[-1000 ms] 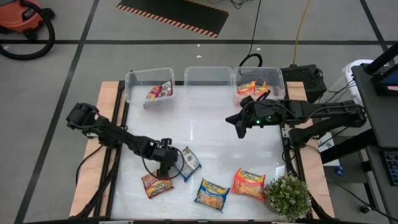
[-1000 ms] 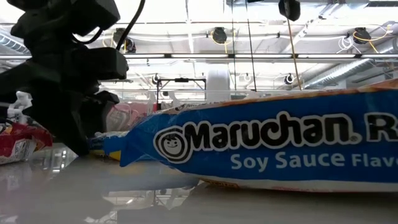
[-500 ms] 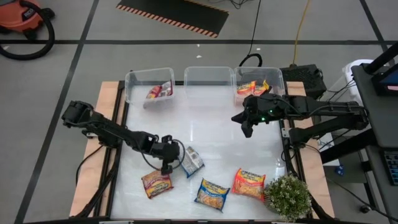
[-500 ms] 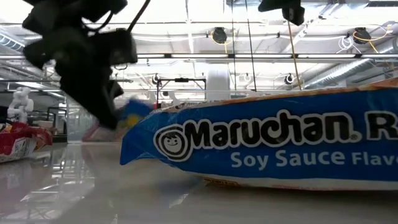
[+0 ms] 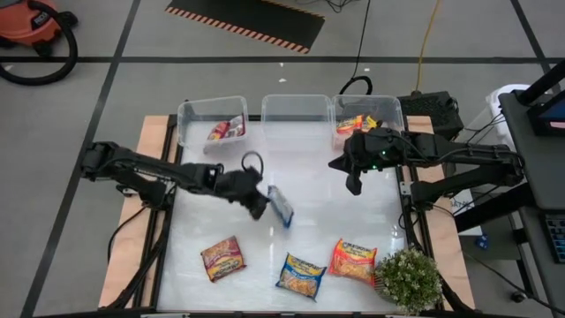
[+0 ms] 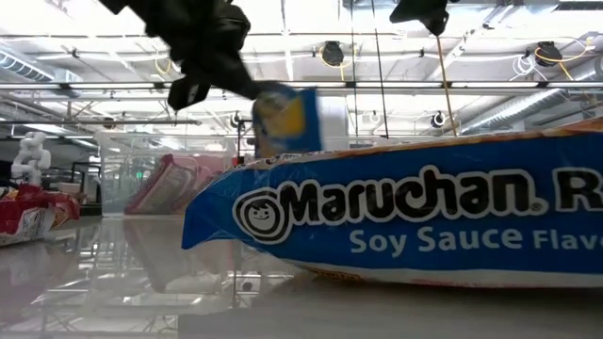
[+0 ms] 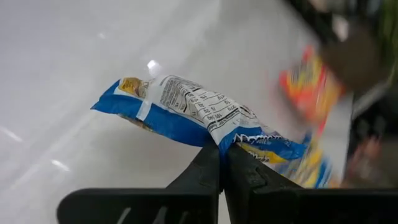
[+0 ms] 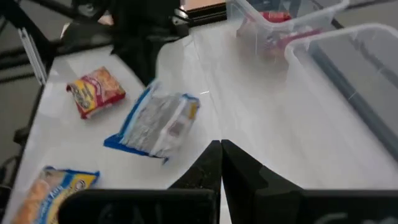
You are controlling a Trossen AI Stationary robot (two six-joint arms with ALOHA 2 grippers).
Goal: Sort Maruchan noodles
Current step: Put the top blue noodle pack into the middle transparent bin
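My left gripper (image 5: 259, 203) is shut on a blue and silver Maruchan noodle packet (image 5: 281, 206) above the middle of the table; the low view shows the packet (image 6: 287, 121) in the air. My right gripper (image 5: 354, 183) hangs shut and holding nothing in front of the far right bin (image 5: 388, 110). On the near part of the table a dark red packet (image 5: 223, 258), a blue packet (image 5: 301, 275) and an orange packet (image 5: 354, 260) lie flat. My left gripper pinches the packet between its two fingers at one long edge (image 7: 231, 140), close to the crimped end (image 7: 283, 148). The fingers (image 7: 208, 169) slant downward from the table's left. The packet is clear of the table and juts out beyond the fingertips, turned on edge.
Three clear bins stand along the far edge: the left one (image 5: 190, 119) holds a red packet (image 5: 226, 130), the middle one (image 5: 296, 99) shows nothing inside, and the right one holds orange packets (image 5: 355, 124). A small green plant (image 5: 409, 278) stands at the near right corner.
My left gripper has taken hold of the blue and silver packet and risen with it, moving toward the far edge and to the right while its wrist rolled. The packet, flat on the table before, is now lifted clear and turned on edge. My right gripper rolled and shifted slightly right.
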